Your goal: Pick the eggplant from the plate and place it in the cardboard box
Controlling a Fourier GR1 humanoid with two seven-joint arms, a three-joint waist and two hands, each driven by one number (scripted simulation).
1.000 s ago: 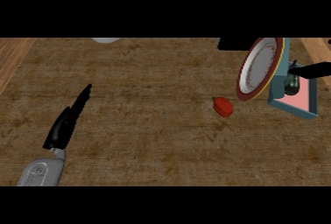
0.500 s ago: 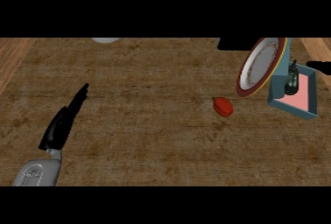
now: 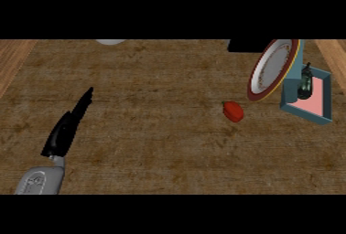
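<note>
Red item (image 3: 233, 111) on the counter (image 3: 155, 91) beside the tilted plate (image 3: 270, 68), left robot hand (image 3: 67, 130) released, fingers straight

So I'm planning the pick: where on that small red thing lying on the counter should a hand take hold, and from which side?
Take the red item across its narrow middle, coming from above. It lies flat on the bare counter, an oval running roughly up and down the view, so its long sides are free. The plate stands just to its upper right, so the left hand looks less crowded.
</note>
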